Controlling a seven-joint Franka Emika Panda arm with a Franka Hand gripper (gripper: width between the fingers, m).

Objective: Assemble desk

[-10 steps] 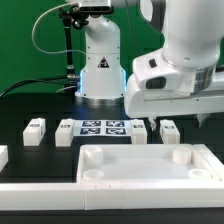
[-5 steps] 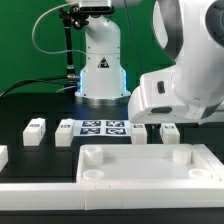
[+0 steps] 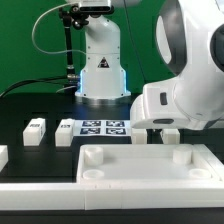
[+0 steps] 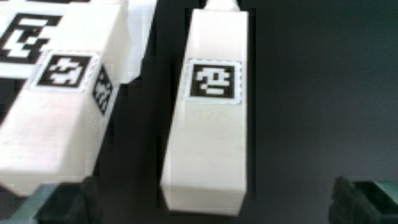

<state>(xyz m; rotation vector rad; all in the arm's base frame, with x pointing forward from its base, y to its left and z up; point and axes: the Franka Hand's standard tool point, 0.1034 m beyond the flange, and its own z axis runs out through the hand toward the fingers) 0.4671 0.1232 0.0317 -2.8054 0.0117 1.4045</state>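
Observation:
The desk tabletop lies flat at the front, rim and corner sockets up. Two tagged legs lie at the marker board's left in the exterior view. Two more lie at its right, one partly under my arm. My gripper hangs low over that pair. In the wrist view one leg lies between my open fingers, which straddle its near end without touching. My gripper holds nothing. The second leg lies close beside it.
The marker board lies behind the tabletop, in front of the robot base. A long white border rail runs along the front, and a white rail end sits at the exterior view's left edge.
My arm has turned almost in place, still low over the right pair of legs. The parts have not moved.

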